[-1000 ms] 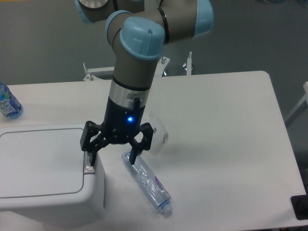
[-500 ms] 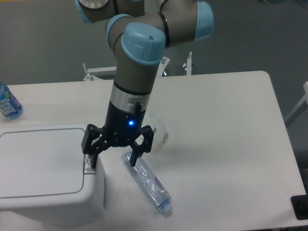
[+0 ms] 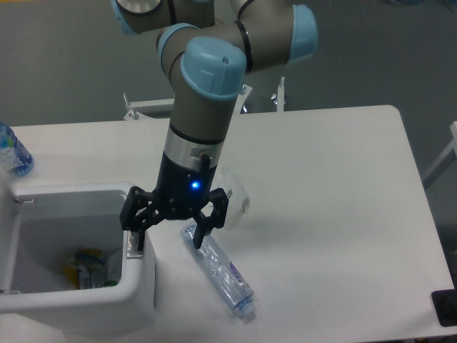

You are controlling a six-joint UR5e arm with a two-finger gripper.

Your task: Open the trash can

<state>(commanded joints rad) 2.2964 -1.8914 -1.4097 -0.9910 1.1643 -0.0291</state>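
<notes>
At the near left corner of the desk (image 3: 335, 179) stands the trash can (image 3: 139, 289), white and boxy, with its lid swung up and standing along the left edge so the inside is visible. Colourful wrappers (image 3: 89, 266) lie at the bottom of the bin. Over the can's right rim hangs the gripper (image 3: 171, 236), its two black fingers spread apart; the left finger (image 3: 133, 230) reaches down onto the small grey latch button (image 3: 133, 250) on that rim, and the right finger sits just above the end of a clear plastic bottle (image 3: 220, 275) lying on the desk beside the can. A blue light glows on the gripper body. Far left, a blue-labelled bottle (image 3: 13, 153) stands at the frame edge.
</notes>
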